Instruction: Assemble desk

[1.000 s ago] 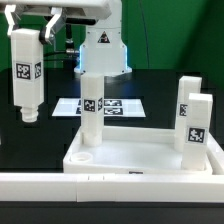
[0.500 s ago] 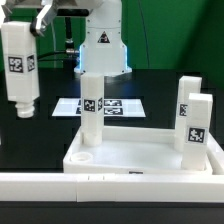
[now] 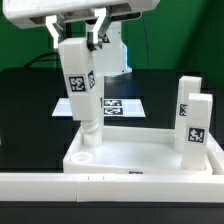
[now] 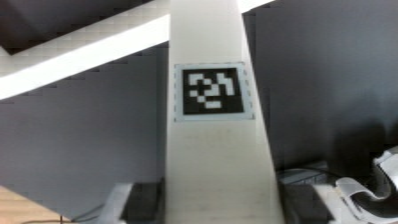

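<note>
My gripper [image 3: 76, 36] is shut on the top of a white square leg [image 3: 78, 85] and holds it almost upright, slightly tilted, above the left end of the desk slab [image 3: 140, 160]. The leg's tag faces the exterior camera. Its lower end hangs just above and behind the round near-left corner socket [image 3: 85, 157]. The held leg mostly hides another leg [image 3: 93, 136] standing at the slab's back left. Two more legs [image 3: 186, 105] [image 3: 198, 125] stand at the slab's right side. In the wrist view the held leg [image 4: 214, 90] runs away from the gripper [image 4: 217, 200], dark pads [image 4: 151, 198] on both sides.
The marker board [image 3: 125, 104] lies on the black table behind the slab. A long white border rail [image 3: 110, 186] runs along the front edge. The robot base [image 3: 108, 55] stands at the back. A green wall closes off the back.
The gripper has carried the leg from the exterior view's far left to the right. It now hangs over the slab's left end, in front of the standing leg.
</note>
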Controlling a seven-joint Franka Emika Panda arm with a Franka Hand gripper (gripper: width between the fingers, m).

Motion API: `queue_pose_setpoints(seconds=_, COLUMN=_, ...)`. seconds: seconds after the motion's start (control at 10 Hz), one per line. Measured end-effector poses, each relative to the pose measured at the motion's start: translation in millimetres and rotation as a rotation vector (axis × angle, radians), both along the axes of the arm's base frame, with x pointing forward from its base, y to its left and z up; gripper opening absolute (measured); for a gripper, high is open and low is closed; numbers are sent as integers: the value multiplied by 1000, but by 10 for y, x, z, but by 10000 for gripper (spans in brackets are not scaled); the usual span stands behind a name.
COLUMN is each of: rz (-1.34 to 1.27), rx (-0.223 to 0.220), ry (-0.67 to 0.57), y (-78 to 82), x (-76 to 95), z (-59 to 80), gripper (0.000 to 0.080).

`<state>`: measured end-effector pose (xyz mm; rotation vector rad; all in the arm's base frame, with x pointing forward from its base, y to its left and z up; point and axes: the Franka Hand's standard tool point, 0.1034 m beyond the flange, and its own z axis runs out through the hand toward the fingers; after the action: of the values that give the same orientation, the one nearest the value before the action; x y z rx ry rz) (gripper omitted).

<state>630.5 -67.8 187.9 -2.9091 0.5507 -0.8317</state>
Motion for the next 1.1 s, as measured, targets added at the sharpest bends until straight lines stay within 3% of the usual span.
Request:
queue_pose_setpoints(seconds=0.3, rz=-1, rx=-8, ry=1, y=-26, x=-23, z=-38, gripper=290)
queue_pose_setpoints(seconds=0.5, rz=-15, rx=-31, ry=18, y=-119, x=-167, z=-231, gripper=290)
queue_pose_setpoints(seconds=0.6, rz=-19, rx=-29, ry=24, y=-111, x=-179, z=-251, gripper=290)
queue_pose_setpoints(seconds=1.1, rz=-15, rx=9, ry=55, y=188, x=-118, z=-260, gripper=290)
